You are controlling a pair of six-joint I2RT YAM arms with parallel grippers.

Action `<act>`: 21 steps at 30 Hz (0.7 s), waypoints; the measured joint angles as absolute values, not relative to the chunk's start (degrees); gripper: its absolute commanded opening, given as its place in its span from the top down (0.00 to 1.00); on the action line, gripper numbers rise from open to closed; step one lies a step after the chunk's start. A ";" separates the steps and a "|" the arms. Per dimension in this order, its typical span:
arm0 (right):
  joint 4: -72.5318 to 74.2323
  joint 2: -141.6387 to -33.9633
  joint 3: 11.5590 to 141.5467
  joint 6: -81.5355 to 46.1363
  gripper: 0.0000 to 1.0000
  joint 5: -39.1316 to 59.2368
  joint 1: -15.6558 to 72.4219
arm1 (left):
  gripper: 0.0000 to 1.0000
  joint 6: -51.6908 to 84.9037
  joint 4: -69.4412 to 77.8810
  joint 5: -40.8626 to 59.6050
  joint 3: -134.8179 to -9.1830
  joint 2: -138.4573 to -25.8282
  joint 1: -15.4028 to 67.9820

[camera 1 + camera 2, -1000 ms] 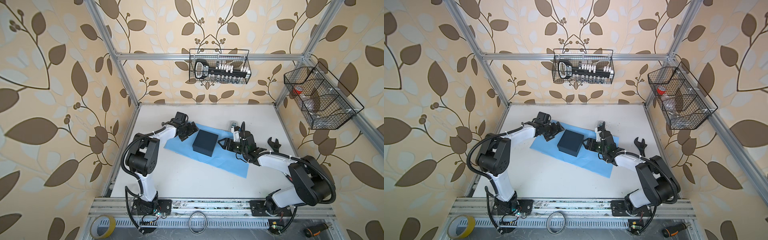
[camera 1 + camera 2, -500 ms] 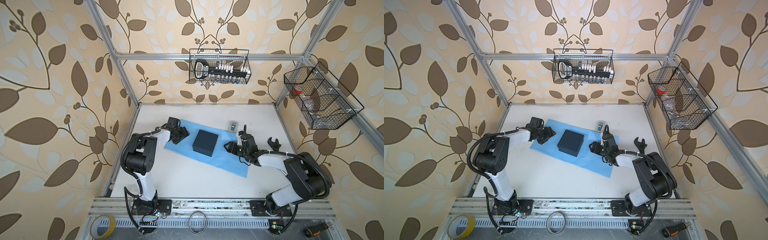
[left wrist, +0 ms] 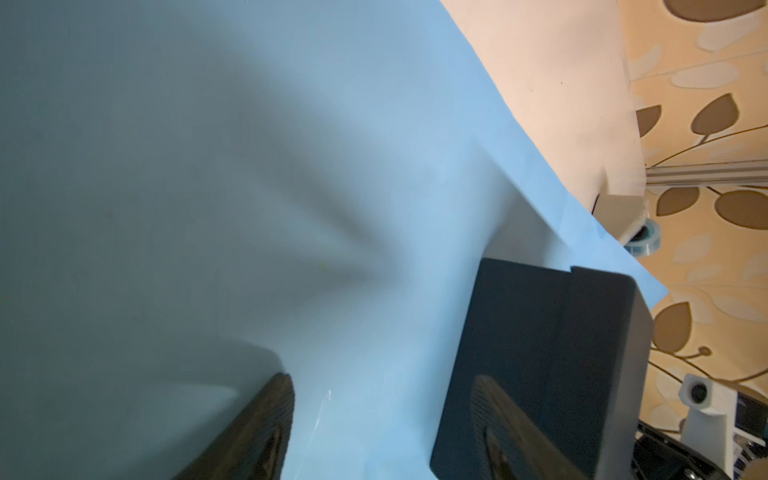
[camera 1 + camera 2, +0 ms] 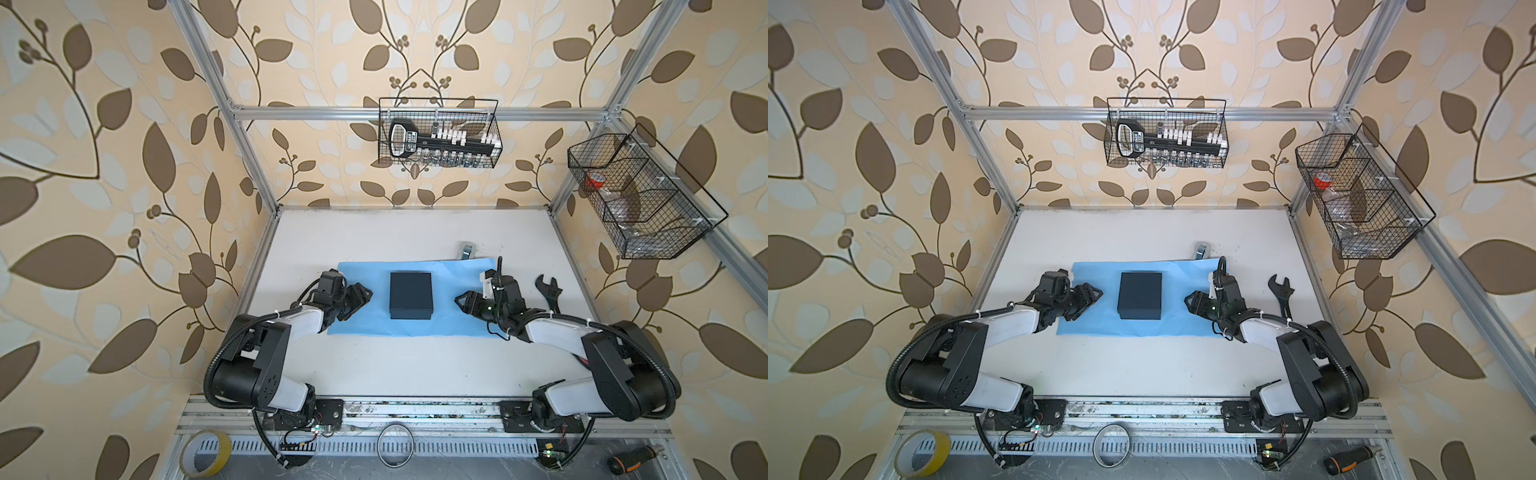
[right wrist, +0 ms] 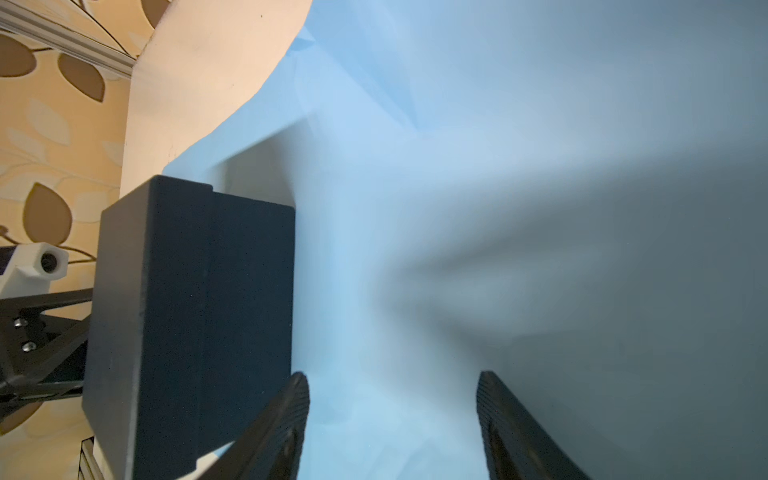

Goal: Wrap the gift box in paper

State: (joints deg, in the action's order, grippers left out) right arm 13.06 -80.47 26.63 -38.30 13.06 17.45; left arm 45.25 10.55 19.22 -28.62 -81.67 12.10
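Top views show left arm (image 4: 305,321) and right arm (image 4: 555,332) low over the paper (image 4: 451,277), jaws spread, flanking the gift box (image 4: 411,294).

Gift box (image 4: 411,295): flat, square, matte navy-black, plain. It sits flat with its lid on; the right wrist view shows the lid seam as a step along its side (image 5: 187,311). It is uncovered.

Paper (image 4: 457,324): one large rectangular sheet, light sky-blue face up, spread flat on the bench (image 4: 374,365). Its long edges run parallel to the bench's far edge, and it lies mid-width, a little nearer the far edge than the near one. There are light creases near a corner.

The box rests on the sheet's middle, its sides square with the sheet's edges and blue margin showing all round. No flap is folded.
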 measured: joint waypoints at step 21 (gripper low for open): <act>21.06 -80.90 20.32 -40.07 0.44 19.79 16.53 | 0.20 44.97 5.80 18.50 -31.62 -82.50 12.43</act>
